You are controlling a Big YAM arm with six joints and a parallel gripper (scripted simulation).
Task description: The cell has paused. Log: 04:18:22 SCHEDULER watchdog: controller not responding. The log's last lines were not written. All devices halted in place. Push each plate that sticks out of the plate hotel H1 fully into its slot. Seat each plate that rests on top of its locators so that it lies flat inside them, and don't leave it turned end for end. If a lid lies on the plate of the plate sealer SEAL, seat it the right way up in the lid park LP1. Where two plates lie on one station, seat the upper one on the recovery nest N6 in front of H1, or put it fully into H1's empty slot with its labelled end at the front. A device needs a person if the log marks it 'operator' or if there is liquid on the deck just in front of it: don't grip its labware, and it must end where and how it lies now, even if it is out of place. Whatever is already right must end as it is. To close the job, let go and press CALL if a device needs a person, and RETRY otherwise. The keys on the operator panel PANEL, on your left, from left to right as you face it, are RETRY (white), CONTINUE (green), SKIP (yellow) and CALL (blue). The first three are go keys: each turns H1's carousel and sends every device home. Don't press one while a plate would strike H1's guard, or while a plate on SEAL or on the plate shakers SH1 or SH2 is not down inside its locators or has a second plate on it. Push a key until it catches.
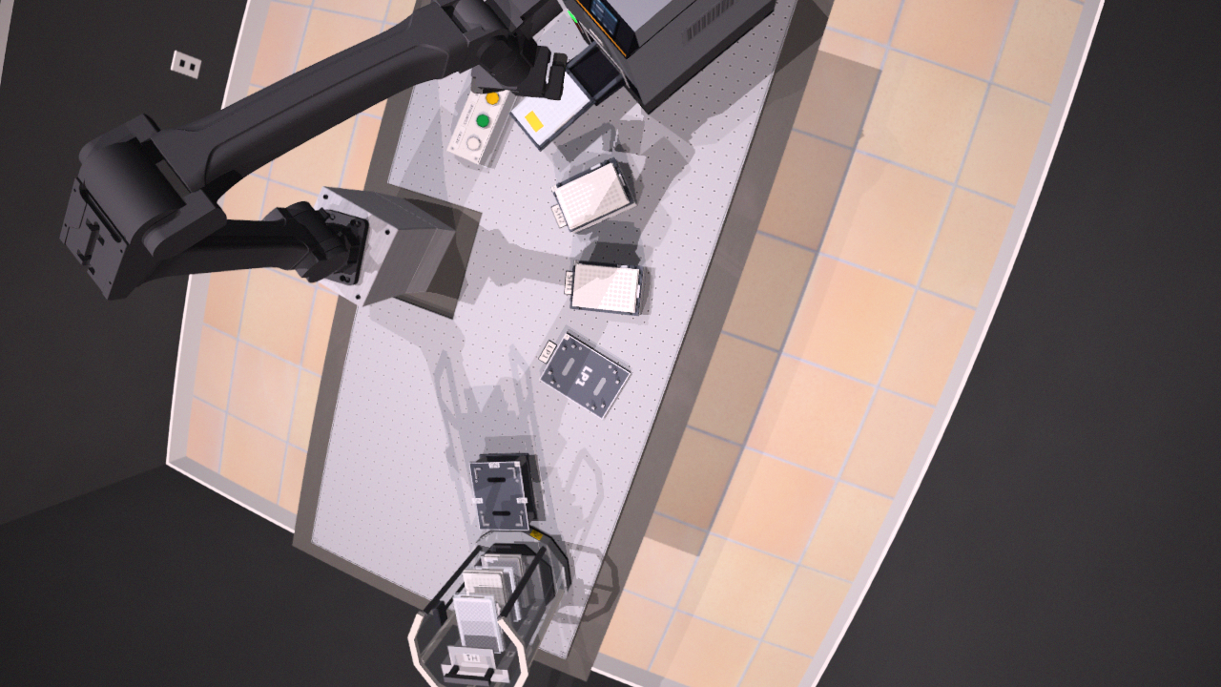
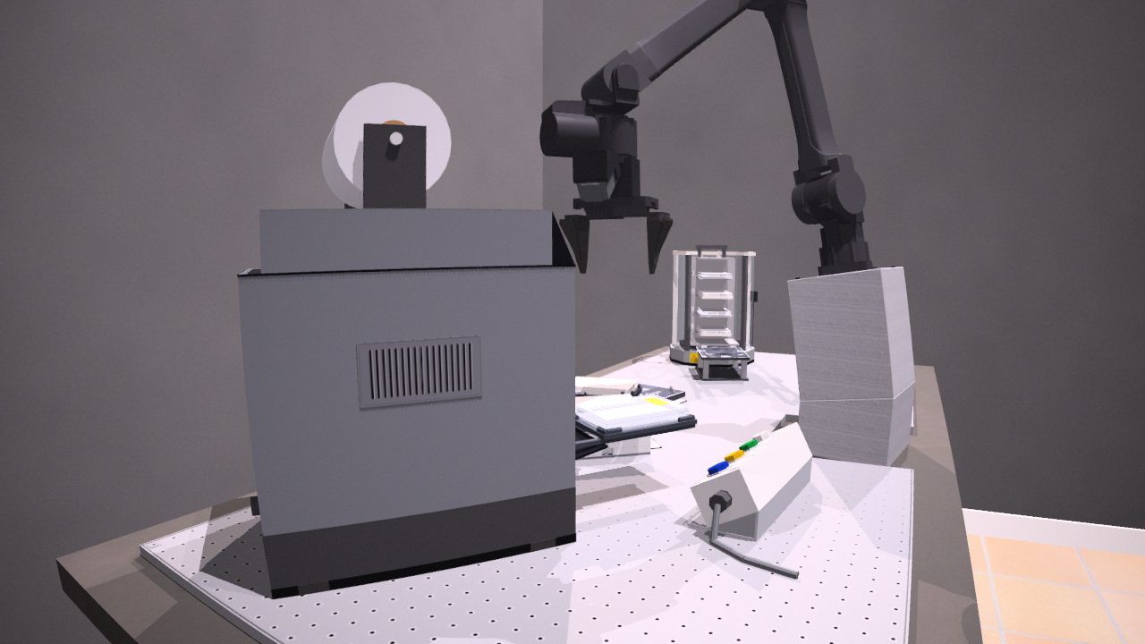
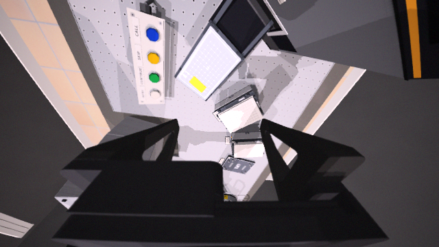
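Note:
My gripper (image 2: pixel 616 254) is open and empty. It hangs high above the deck between the operator panel PANEL (image 1: pixel 480 128) and the drawer of the sealer SEAL (image 1: pixel 674 33); its fingers also show in the wrist view (image 3: pixel 219 123). A white gridded piece with a yellow label (image 3: pixel 209 63) lies on the drawer, flat within the drawer's dark rim. The panel's keys show in the wrist view: blue CALL (image 3: pixel 152 34), yellow, green and white RETRY (image 3: pixel 155 93). One shaker plate (image 1: pixel 593 195) sits skewed on its station. The other shaker plate (image 1: pixel 606 286) looks square.
The lid park LP1 (image 1: pixel 586 374) is bare. The dark nest N6 (image 1: pixel 504 490) stands empty in front of the plate hotel H1 (image 1: pixel 486 606), which holds several plates. My arm's grey pedestal (image 1: pixel 418 252) stands beside the panel. The sealer's tall body (image 2: pixel 408 404) is close to my gripper.

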